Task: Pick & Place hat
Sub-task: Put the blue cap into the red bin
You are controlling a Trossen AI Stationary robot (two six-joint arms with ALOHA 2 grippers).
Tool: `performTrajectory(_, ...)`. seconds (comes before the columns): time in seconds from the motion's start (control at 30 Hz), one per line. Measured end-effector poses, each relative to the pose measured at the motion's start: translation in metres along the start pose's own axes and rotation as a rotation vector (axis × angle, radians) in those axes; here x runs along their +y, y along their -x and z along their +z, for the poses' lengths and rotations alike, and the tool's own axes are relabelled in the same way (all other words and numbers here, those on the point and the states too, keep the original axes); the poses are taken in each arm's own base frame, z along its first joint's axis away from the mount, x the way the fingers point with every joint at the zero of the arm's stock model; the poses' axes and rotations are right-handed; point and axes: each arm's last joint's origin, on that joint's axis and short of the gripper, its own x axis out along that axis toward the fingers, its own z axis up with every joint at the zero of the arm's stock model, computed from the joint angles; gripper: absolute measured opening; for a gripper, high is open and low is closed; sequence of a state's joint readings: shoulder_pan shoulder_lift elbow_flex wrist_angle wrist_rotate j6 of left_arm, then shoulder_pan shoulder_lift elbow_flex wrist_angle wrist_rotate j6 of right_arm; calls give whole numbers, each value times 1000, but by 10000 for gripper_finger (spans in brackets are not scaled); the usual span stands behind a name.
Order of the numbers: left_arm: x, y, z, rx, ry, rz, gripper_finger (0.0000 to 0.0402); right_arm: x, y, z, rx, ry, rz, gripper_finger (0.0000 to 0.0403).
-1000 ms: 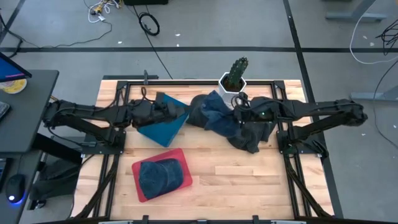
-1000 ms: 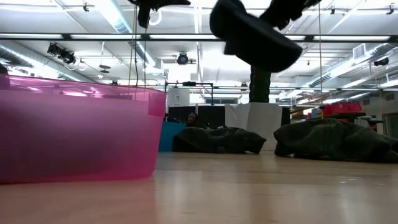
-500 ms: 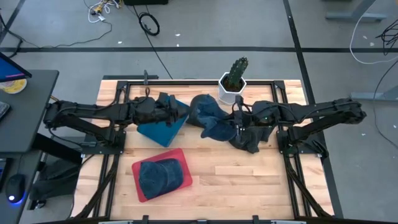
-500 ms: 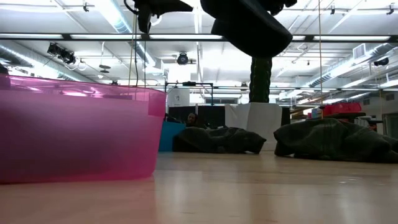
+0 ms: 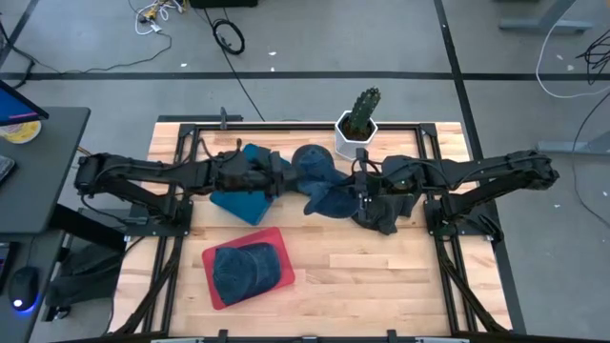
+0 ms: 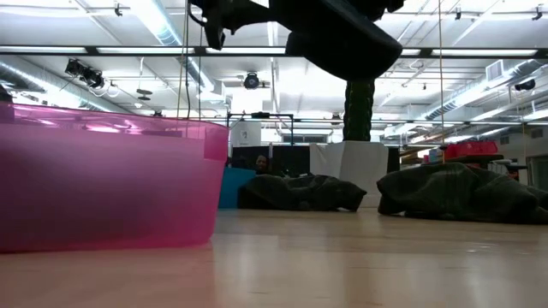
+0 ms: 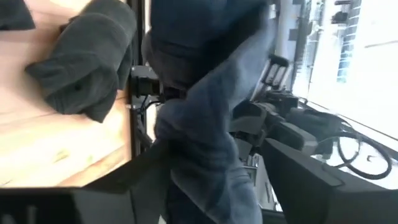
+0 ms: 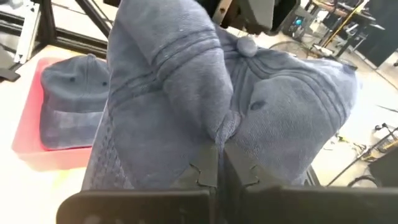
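Note:
A blue denim hat [image 5: 319,177] hangs above the table's middle between my two arms. My right gripper [image 5: 360,191] comes from the right and is shut on it. My left gripper [image 5: 281,177] reaches in from the left, and in its wrist view its fingers stand wide apart [image 7: 214,150] with the hat's cloth [image 7: 205,112] between them. In the low view the hat [image 6: 342,34] shows as a dark mass near the top, clear of the wood. My left gripper has the hat's cloth between its parted fingers; whether either finger touches it, I cannot tell. My right gripper pinches a bunched fold of the hat's cloth [image 8: 219,132] between its two fingers, coming roughly level from the table's right. The hat is lifted clear of the table and bulges past the fingers.
A pink tray [image 5: 212,286] at the near left holds another blue hat [image 5: 250,267]. A teal bin [image 5: 243,203] sits under my left arm. A dark hat [image 5: 386,215] lies below my right gripper. A cactus in a white pot [image 5: 356,124] stands at the far edge.
My left gripper has moved toward the table's right, closer to the hat, and has rolled. The hat, hanging from my right gripper a second ago, is now about as spread as before and hangs a little higher.

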State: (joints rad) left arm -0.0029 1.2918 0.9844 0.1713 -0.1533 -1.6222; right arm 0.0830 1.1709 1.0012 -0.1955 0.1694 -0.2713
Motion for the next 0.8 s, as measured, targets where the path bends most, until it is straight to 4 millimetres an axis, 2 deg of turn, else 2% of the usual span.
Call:
performTrajectory(0.17,7,-8,-1,17,30,20,285,1,0,0,-5,1,15,0)
performTrajectory(0.37,6,-13,-2,20,44,-22,274,2,0,1,-6,2,20,0)
performTrajectory(0.53,3,-15,-1,16,27,-64,222,3,0,0,-4,3,34,0)
performTrajectory(0.8,2,-14,-1,18,15,-66,90,3,0,-3,23,7,43,0)
